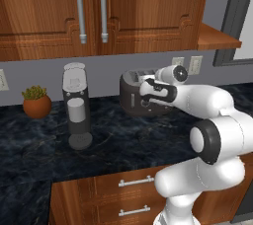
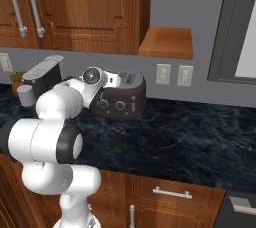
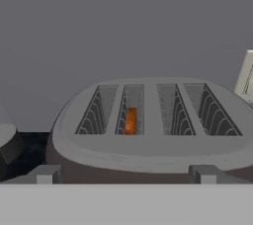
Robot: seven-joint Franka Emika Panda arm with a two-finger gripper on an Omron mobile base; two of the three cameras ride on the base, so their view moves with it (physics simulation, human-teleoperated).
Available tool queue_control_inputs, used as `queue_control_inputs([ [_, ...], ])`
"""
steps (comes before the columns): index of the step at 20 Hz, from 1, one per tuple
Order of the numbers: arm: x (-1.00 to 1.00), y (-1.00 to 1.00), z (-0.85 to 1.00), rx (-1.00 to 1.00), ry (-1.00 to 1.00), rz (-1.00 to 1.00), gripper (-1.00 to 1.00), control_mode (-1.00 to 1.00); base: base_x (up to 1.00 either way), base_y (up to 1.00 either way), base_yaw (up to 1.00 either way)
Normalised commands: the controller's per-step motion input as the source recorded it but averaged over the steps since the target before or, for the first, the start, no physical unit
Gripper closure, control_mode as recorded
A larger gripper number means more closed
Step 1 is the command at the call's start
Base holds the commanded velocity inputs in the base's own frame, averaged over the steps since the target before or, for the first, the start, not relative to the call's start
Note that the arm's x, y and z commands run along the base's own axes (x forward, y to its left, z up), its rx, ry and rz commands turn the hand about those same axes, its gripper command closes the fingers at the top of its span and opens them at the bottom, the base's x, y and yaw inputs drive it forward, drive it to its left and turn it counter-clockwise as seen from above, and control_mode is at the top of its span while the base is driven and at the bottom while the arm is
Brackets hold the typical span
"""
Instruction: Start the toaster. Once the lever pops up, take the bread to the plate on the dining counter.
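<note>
Toaster [image 1: 133, 95] sat on the black marbled counter [image 1: 123, 142] against the back wall, at about 3 o'clock from the coffee machine [image 1: 76, 105] w/ a small potted plant [image 1: 36, 101] further off at 9 o'clock. In the right base view the toaster [image 2: 122, 97] showed two round knobs on its front, and a dark vertical slot at their 3 o'clock looked like the lever [image 2: 134, 103], too small to be sure of its tab.

Gripper [image 3: 126, 174] hovered just above and in front of the toaster top [image 3: 148, 120], jaws spread wide, nothing between them; the two fingertips [image 3: 45, 173] rose at 6 o'clock of the hand view, either side of the slots. Bread [image 3: 130, 120] sat down inside a slot left of centre, showing as a narrow orange-brown edge, at about 12 o'clock from the gripper.

Judgement: lever prob. a stiff spring slider, needs a firm straight push down w/ one fingertip on the tab, not a pinch. The toaster looked heavy enough not to slide, but an off-axis push could still tip or shove it. The bread would be light, thin, a bit crumbly; best taken by its top edge across the flat faces, once raised, w/ a gentle squeeze. Slot walls leave little room, so fingers should come straight down.
</note>
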Motion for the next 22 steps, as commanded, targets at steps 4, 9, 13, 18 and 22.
queue_control_inputs([
  [4,0.08,0.0,0.0,0.0,0.0,-0.09,-1.0,-1.0,0.0,0.0,0.0],
  [9,0.15,0.02,0.0,0.0,0.0,-0.12,-1.0,-1.0,0.0,0.0,0.0],
  [13,0.13,0.05,0.0,0.0,0.0,-0.05,-1.0,-1.0,0.0,0.0,0.0],
  [18,0.08,0.13,0.0,0.0,0.0,0.0,-1.0,-1.0,0.0,0.0,0.0],
  [22,0.04,0.08,0.0,0.0,-0.01,0.0,-1.0,-1.0,0.0,0.0,0.0],
])
